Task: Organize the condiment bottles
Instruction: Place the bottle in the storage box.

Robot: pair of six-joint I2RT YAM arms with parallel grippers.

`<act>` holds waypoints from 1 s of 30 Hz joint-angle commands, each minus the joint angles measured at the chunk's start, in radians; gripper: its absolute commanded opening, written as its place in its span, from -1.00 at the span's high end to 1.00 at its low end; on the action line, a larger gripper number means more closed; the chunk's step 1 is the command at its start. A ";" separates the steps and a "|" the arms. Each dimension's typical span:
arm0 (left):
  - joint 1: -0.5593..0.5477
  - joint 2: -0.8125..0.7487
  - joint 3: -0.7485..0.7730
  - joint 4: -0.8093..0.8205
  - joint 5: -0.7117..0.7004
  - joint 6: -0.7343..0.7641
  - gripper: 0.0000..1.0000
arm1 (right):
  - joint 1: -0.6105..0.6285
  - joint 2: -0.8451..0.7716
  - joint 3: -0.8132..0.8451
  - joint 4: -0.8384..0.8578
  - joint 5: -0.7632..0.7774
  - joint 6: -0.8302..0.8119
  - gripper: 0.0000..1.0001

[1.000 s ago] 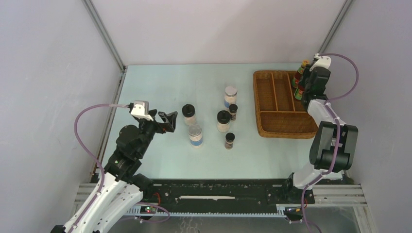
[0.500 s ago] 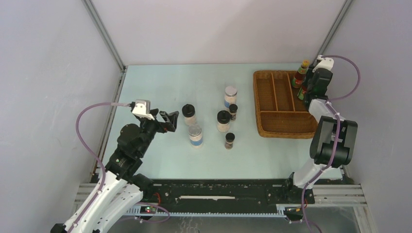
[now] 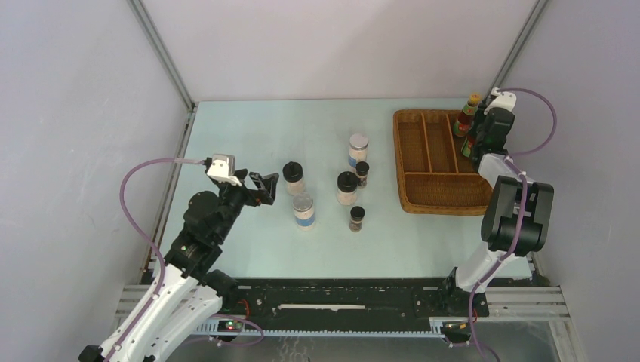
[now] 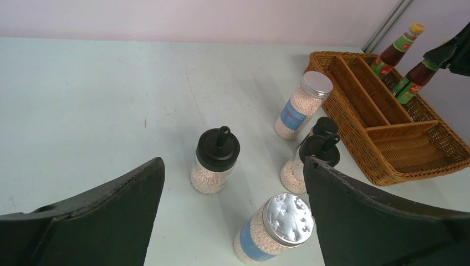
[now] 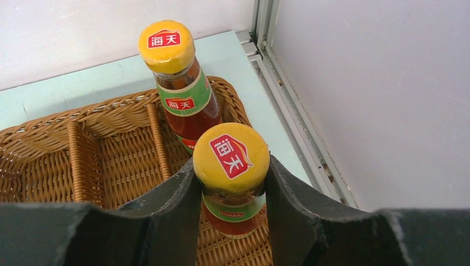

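A: Where is the right gripper (image 5: 231,169)?

B: At the far right corner of the brown wicker divided tray (image 5: 111,158). Its two black fingers (image 5: 177,205) are clenched on a red sauce bottle with a yellow-orange cap (image 5: 231,152), one on each side just under the cap.

A: Does that bottle stand in the tray?

B: It is upright in the rightmost long slot. I cannot tell whether its base touches the wicker. A second red sauce bottle (image 5: 178,88) stands just behind it at the slot's far end.

A: And the left gripper (image 3: 265,187)?

B: Its jaws are spread wide with nothing between them, above the pale green table (image 3: 249,128).

A: The other bottles?

B: All are on the table, left of the tray. A black-lidded white jar (image 3: 293,178) is just beside the left gripper, and a silver-lidded blue-label jar (image 3: 303,209) stands near it. A second black-lidded jar (image 3: 347,187) sits mid-table, with a second silver-lidded jar (image 3: 358,149) behind it. One tiny dark jar (image 3: 362,173) stands between those two. The other tiny dark jar (image 3: 357,218) is nearest the arms.
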 commanded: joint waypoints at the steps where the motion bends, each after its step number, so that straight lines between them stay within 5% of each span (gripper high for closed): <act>1: -0.004 -0.006 0.012 0.048 0.015 0.017 -1.00 | 0.000 -0.014 0.024 0.169 0.006 -0.003 1.00; 30: -0.004 -0.031 -0.003 0.049 0.017 0.015 -1.00 | 0.038 -0.014 -0.014 0.173 0.035 0.000 1.00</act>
